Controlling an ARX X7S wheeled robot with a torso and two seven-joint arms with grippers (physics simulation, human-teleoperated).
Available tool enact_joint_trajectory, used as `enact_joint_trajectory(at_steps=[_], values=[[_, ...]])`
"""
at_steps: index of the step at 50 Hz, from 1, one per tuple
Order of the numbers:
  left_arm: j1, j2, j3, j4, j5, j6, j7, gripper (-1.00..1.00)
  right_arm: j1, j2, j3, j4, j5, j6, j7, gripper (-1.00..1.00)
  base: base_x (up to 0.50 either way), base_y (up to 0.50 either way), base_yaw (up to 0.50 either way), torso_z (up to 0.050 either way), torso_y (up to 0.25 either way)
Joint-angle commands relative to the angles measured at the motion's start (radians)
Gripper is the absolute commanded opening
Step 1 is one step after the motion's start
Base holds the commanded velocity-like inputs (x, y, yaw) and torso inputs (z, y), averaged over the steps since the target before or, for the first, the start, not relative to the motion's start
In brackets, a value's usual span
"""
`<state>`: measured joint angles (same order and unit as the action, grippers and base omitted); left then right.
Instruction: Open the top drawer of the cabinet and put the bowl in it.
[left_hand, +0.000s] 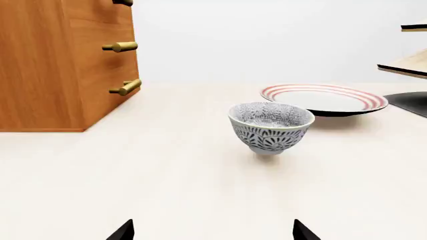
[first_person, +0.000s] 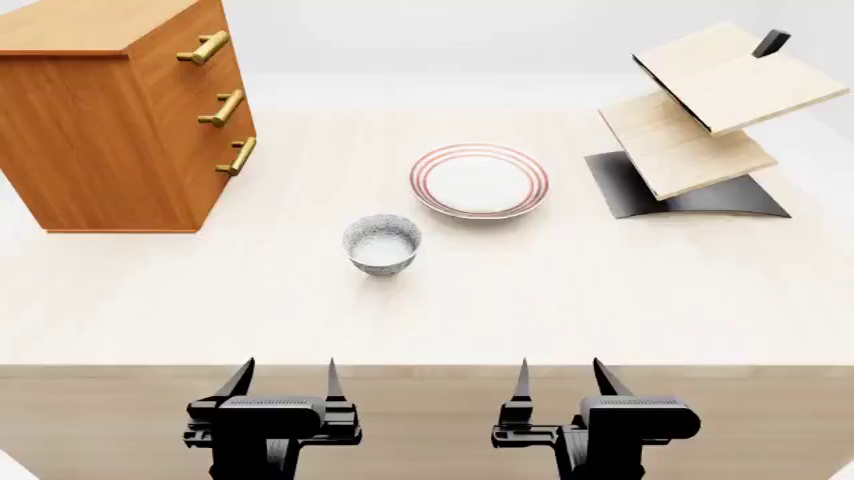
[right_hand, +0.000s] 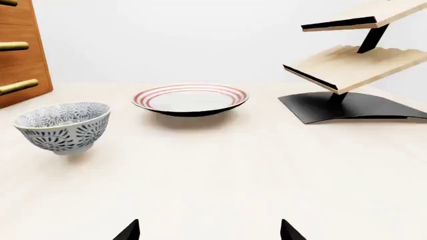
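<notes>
Bowl (first_person: 382, 243) sat upright on the bench (first_person: 561, 300), just ahead of our left end effector (first_person: 283, 385) — both it and the right end effector (first_person: 561, 385) gaped empty. Top drawer (first_person: 200, 45) looked shut; reaching past risked toppling the bowl.

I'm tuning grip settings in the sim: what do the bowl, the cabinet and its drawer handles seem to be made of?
The bowl: likely glazed ceramic, with a smooth whitish inside and a blue-grey printed pattern outside. The cabinet: looks like orange-brown wood or veneer with visible grain and a smooth finish. Its handles: round bars with a golden sheen, apparently brass. As renders, these are looks only.
</notes>
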<state>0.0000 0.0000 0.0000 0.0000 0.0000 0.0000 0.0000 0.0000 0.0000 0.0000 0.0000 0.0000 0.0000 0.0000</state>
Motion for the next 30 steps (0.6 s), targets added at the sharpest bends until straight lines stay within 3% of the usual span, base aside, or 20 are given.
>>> enact_joint_trajectory(at_steps=[1,30], values=[[0.003,-0.016,0.019,0.002,-0.02,0.01,-0.013,1.0,0.0,0.016,-0.021,0.002,0.016,-0.001,0.018,1.0,0.0,0.0,0.0,0.025,0.0],[0.02,-0.077,0.084,0.042,-0.098,0.022,-0.067,1.0,0.004,0.065,-0.072,0.023,0.082,-0.043,0.12,1.0,0.0,0.0,0.0,0.05,0.0]])
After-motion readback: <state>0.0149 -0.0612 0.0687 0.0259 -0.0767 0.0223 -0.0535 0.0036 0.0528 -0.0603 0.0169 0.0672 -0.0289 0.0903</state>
